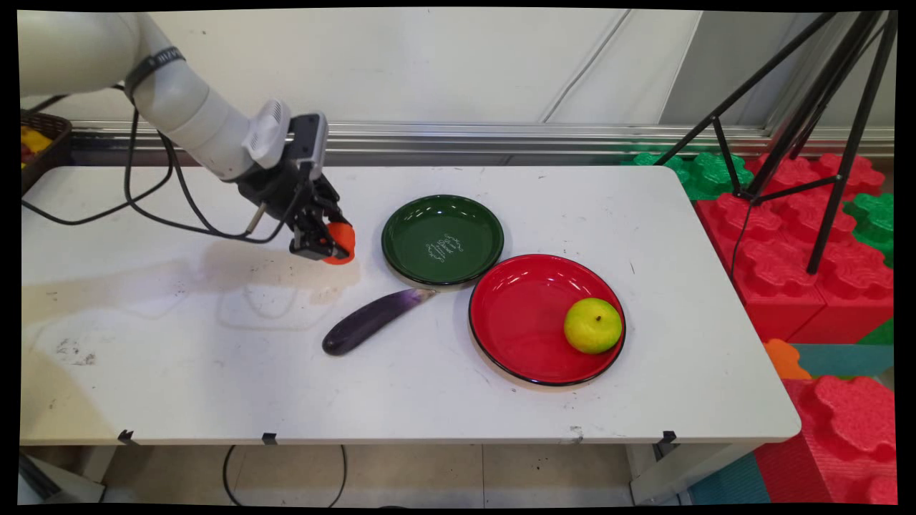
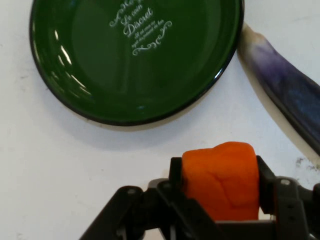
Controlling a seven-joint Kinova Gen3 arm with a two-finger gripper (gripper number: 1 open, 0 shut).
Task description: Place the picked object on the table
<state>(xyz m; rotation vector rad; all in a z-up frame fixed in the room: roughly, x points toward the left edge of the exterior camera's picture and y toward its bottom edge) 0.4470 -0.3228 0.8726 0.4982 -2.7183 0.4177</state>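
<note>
My gripper is shut on an orange lump of a toy fruit, held well above the table left of the green plate. In the hand view the orange piece sits squeezed between both fingers, with the green plate ahead of it and bare. A purple eggplant lies on the table in front of the green plate, its pale stem end touching the plate's rim; it shows at the hand view's right edge as the eggplant.
A red plate stands right of the eggplant with a yellow-green fruit on its right side. A basket sits at the far left corner. A tripod and red and green foam blocks stand beyond the table's right edge.
</note>
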